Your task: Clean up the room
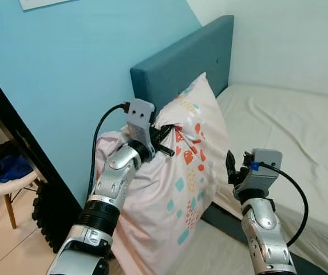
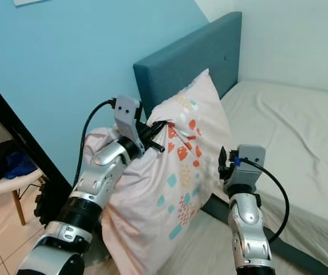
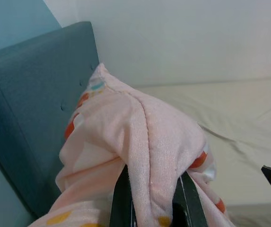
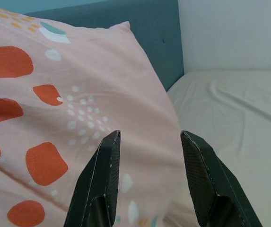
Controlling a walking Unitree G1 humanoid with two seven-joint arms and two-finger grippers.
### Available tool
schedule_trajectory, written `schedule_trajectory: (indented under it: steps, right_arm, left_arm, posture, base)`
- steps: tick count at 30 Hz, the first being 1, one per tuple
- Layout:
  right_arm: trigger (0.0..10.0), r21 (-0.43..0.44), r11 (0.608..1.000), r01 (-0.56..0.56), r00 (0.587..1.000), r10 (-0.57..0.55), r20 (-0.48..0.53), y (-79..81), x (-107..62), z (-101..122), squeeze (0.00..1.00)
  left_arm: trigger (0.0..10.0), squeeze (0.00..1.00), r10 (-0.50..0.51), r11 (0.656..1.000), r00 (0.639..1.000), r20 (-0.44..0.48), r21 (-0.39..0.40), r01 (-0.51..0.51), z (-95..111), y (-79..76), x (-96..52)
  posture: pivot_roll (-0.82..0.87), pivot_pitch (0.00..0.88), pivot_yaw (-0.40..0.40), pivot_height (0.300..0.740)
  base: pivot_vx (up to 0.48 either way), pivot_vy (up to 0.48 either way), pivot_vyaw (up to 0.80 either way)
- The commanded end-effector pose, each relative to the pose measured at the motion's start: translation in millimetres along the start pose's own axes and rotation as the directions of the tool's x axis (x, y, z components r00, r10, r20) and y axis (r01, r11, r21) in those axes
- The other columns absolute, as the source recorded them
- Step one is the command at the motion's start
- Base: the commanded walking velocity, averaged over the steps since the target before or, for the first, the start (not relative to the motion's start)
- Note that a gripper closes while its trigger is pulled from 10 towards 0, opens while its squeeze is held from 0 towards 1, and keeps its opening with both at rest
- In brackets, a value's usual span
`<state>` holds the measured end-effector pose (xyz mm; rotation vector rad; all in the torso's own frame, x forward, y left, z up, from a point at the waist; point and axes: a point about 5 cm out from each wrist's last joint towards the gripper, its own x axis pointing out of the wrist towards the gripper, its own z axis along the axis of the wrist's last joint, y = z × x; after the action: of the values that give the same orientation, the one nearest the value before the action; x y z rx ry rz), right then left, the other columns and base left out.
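A pale pink pillow point(image 1: 189, 172) with orange and teal spots stands on edge against the teal headboard point(image 1: 181, 63) at the near end of the bed. My left gripper point(image 1: 165, 137) is shut on a bunched fold of the pillow's upper left side; in the left wrist view that fold point(image 3: 152, 156) is pinched between the two black fingers. My right gripper point(image 1: 230, 166) hovers open just to the right of the pillow, at its lower right edge. In the right wrist view its fingers point(image 4: 102, 179) frame the pillow's spotted face point(image 4: 55, 118) without touching it.
The bed's cream sheet point(image 1: 289, 132) stretches away to the right, wrinkled. A light blue wall point(image 1: 66, 63) rises behind the headboard. At the left, a white chair point(image 1: 3, 186) holds dark clothes beside a black frame point(image 1: 20, 137), over a tiled floor.
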<state>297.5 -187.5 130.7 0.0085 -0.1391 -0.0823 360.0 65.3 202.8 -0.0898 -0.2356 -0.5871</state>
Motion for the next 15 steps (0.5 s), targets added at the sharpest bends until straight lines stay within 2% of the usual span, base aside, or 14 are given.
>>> schedule_trajectory:
  steps: [1,15]
  right_arm:
    - [10.0,0.003,1.0,-0.013,1.0,0.013,0.001,4.2,-1.1,0,0.0]
    - [10.0,0.0,1.0,-0.018,1.0,0.018,-0.009,4.6,-1.3,-1,0.0]
  left_arm:
    - [10.0,0.0,0.003,1.0,0.994,0.109,0.003,-0.003,20,3.0,0.5]
    - [10.0,0.0,0.058,0.998,0.992,0.111,0.005,-0.059,21,13.9,-0.2]
  posture:
    - [-0.04,0.004,0.148,0.738]
    - [-0.03,0.006,0.144,0.738]
  base:
    - [0.307,0.0,0.0]
    - [0.362,0.0,0.0]
